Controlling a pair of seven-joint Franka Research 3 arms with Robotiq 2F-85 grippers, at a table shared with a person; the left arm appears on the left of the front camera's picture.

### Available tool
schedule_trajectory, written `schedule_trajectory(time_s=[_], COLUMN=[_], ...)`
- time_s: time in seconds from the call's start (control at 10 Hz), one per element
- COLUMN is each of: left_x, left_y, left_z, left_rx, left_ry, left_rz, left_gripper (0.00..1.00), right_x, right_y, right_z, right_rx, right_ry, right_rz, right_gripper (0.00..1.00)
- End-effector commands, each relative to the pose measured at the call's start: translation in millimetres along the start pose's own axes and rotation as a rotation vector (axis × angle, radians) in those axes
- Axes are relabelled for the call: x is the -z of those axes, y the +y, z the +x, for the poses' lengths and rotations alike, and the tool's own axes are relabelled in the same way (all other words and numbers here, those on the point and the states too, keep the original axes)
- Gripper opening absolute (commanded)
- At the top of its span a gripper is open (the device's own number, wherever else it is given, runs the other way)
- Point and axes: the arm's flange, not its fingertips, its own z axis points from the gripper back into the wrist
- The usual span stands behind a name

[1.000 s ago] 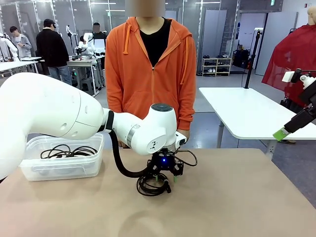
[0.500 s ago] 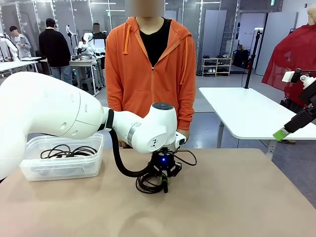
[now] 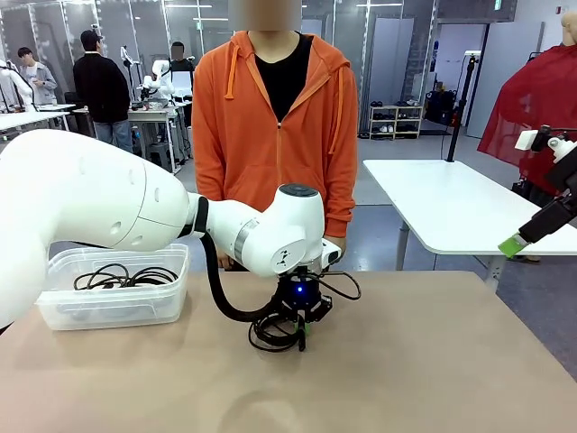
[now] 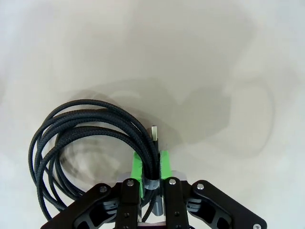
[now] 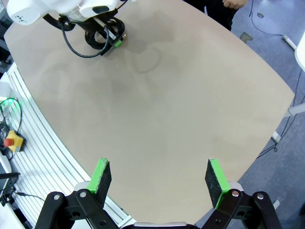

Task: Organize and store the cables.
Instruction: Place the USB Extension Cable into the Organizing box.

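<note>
— Where is the cable?
— At centre frame, the coiled braided cable (image 4: 86, 143) lies on the table (image 3: 433, 361), its bundled strands pinched between the left gripper (image 4: 151, 167) pads.

— And the bin?
— The plastic bin (image 3: 113, 302), at left, already holds cords. The right gripper (image 5: 158, 179), spread empty, hangs well apart.

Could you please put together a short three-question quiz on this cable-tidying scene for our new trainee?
1. True or false: the left gripper is shut on the coiled cable.
2. Where do other cables already lie? A) in the clear plastic bin B) on the floor C) in the person's hands
3. Fill in: the right gripper is ____, holding nothing.

Key: 1 true; 2 A; 3 open.
</note>
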Motion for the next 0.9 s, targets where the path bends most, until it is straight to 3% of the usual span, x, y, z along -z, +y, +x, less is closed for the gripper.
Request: schedule_trajectory(time_s=[0.0, 0.3, 0.7, 0.8], left_x=[-33.3, -89.7, -112.8, -110.2], left_y=[9.5, 20.3, 20.7, 19.6], left_z=[8.5, 21.0, 23.8, 26.5], left_rx=[0.070, 0.070, 0.111, 0.060], left_ry=[0.085, -0.007, -0.010, -0.037], left_rz=[-0.037, -0.014, -0.030, -0.030], left_gripper=[0.00, 0.00, 0.00, 0.00], right_x=[-1.2, -1.2, -1.2, -1.2], right_y=[-1.2, -1.2, -1.2, -1.2], right_z=[-0.3, -0.3, -0.3, -0.3], right_rx=[-0.005, -0.005, -0.005, -0.005], right_ry=[0.009, 0.009, 0.009, 0.009], right_rz=[-0.004, -0.004, -0.004, -0.004], right_gripper=[1.00, 1.00, 1.00, 1.00])
